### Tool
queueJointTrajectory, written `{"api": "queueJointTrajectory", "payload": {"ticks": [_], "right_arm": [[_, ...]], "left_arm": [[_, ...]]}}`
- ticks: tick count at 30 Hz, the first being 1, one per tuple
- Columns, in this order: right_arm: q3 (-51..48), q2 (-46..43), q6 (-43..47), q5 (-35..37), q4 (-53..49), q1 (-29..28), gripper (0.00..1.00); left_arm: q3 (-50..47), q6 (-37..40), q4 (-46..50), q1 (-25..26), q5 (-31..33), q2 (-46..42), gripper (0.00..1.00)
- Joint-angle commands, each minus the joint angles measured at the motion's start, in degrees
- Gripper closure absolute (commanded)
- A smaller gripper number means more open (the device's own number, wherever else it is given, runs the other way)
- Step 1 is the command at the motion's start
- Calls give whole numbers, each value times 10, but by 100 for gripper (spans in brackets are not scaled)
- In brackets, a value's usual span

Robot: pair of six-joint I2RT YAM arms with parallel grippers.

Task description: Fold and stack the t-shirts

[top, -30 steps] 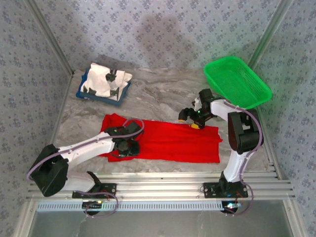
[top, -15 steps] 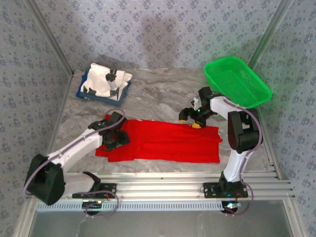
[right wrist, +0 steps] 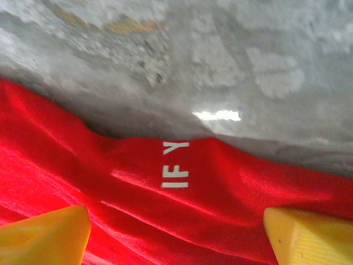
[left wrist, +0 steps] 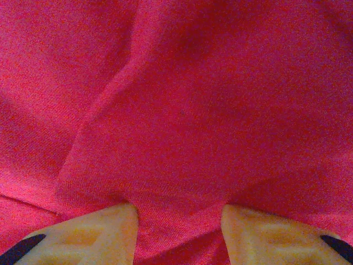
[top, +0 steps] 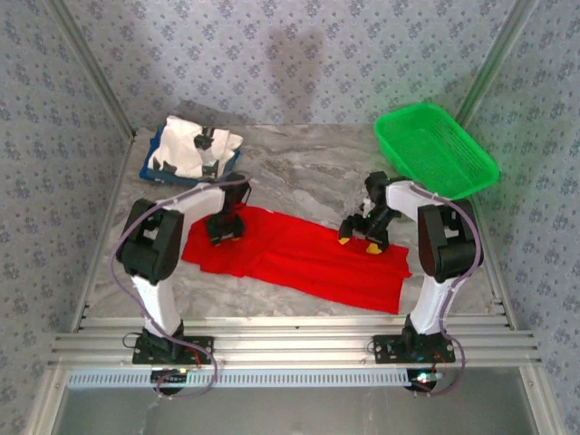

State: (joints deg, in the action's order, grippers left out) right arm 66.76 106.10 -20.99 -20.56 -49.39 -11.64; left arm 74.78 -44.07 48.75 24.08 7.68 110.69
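Note:
The red t-shirt (top: pixel 308 263) lies as a long folded strip across the marble table, slanting from far left to near right. My left gripper (top: pixel 224 228) rests on its left end. In the left wrist view the yellow fingers (left wrist: pixel 94 237) stand apart, tips pushed into the red cloth (left wrist: pixel 176 110), with a band of it between them at the left gripper (left wrist: pixel 177 211). My right gripper (top: pixel 361 234) sits on the shirt's far edge near its right end. It is open (right wrist: pixel 175 221), straddling cloth printed with white letters (right wrist: pixel 175 165). The white t-shirt (top: pixel 186 145) lies crumpled on the blue tray (top: pixel 149 172).
A green mesh basket (top: pixel 426 145) stands at the far right, tilted against the corner. Bare marble (top: pixel 299 172) lies beyond the red shirt. Metal rails (top: pixel 290 331) run along the near edge, and patterned walls close in the sides and back.
The left arm swung its elbow up and its gripper moved away from the rails. The right gripper shifted nearer. The red shirt turned with them, left end farther, right end nearer.

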Motion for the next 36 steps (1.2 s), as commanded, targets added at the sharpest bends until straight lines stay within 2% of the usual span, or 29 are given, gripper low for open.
{"api": "queueJointTrajectory", "payload": {"ticks": [1, 6, 11, 12, 14, 17, 21, 24, 27, 32, 36], "right_arm": [[-49, 9, -33, 39, -16, -4, 14], [-88, -19, -81, 26, 5, -7, 13], [-104, -45, -153, 13, 39, -30, 13], [-103, -46, -175, 8, 49, -39, 13], [-104, -44, -216, -8, 78, -56, 13], [-106, -38, -298, -29, 135, -81, 13], [-103, -31, -399, -23, 195, -127, 13], [-102, -30, -465, -4, 217, -171, 13], [-99, -33, -515, 19, 237, -213, 13], [-79, -46, -535, 45, 228, -271, 12], [-70, -94, -488, 64, 156, -279, 12]], "left_arm": [[101, 78, -18, -14, 14, 102, 55], [372, 157, 18, -16, -28, 269, 55], [688, 189, 98, -22, -92, 459, 55], [721, 183, 90, -26, -117, 482, 55], [731, 156, 47, -39, -169, 501, 55], [800, 124, 13, -47, -234, 552, 54], [869, 57, -74, -49, -309, 611, 51], [869, 0, -168, -47, -350, 633, 50], [872, -30, -220, -44, -358, 647, 48], [895, -70, -237, -47, -405, 649, 38], [905, -21, -170, -53, -418, 571, 29]]}}
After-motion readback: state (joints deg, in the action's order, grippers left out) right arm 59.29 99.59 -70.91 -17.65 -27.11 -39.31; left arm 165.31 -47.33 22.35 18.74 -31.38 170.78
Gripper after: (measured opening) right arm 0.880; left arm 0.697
